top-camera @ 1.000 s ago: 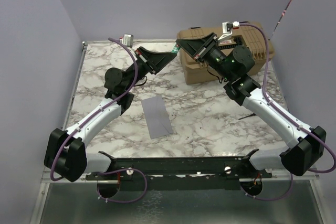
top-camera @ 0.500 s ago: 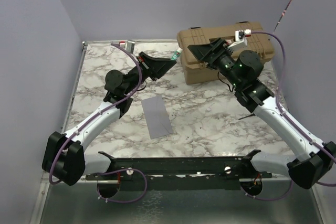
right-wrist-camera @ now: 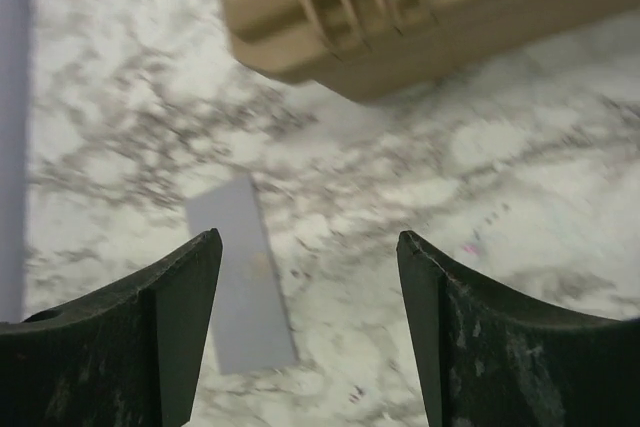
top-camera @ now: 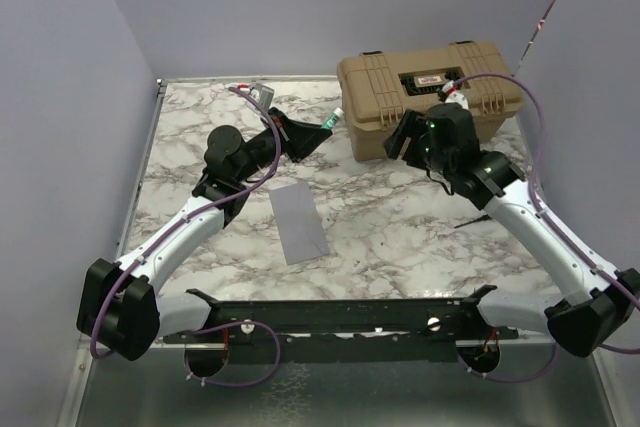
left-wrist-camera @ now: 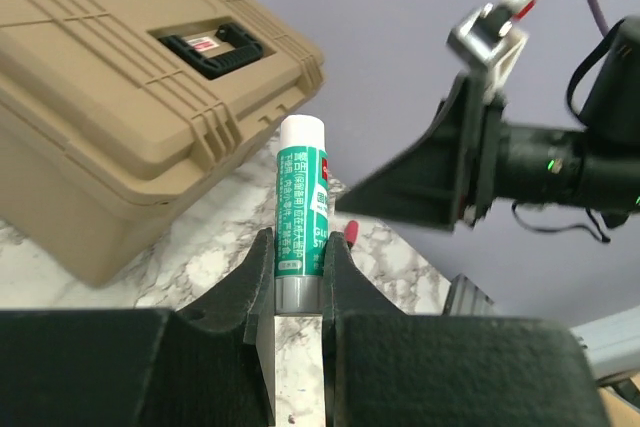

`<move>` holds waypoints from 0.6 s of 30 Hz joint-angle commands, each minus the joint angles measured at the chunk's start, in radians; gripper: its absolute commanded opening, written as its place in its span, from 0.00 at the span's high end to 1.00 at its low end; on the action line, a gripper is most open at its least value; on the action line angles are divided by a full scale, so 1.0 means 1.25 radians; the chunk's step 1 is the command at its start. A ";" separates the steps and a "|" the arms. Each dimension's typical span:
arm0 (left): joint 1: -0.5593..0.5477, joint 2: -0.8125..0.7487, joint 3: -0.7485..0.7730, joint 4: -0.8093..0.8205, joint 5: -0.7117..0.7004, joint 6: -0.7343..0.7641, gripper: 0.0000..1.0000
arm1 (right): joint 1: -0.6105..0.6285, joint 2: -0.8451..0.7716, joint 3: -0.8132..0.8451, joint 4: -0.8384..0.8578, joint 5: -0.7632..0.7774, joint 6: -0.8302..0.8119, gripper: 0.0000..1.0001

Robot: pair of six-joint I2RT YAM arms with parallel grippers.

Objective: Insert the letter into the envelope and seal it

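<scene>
The grey envelope [top-camera: 298, 222] lies flat on the surface [top-camera: 400, 217], thin and light, probably slippery; best to pinch it at an edge. The left tool [left-wrist-camera: 298, 259] clamps a glue stick [left-wrist-camera: 301, 197]; the right tool [right-wrist-camera: 308, 257] is spread apart, empty.

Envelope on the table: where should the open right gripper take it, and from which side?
Probably the long edge of the envelope facing the right gripper, coming in low from the right. It lies flat on the marble table, no raised flap visible, so only an edge offers a pinch.
</scene>
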 commanded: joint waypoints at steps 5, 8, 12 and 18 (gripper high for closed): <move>0.003 -0.015 -0.002 -0.043 -0.095 0.047 1.00 | 0.000 0.098 -0.116 -0.236 0.000 -0.016 0.27; 0.002 -0.012 0.002 -0.043 -0.091 0.044 1.00 | -0.001 0.174 -0.116 -0.243 -0.008 -0.022 0.28; 0.003 -0.013 0.004 -0.043 -0.087 0.042 1.00 | 0.000 0.242 -0.145 -0.177 0.003 -0.051 0.35; 0.003 -0.025 0.001 -0.043 -0.091 0.046 1.00 | -0.012 0.314 -0.188 -0.074 0.059 -0.047 0.44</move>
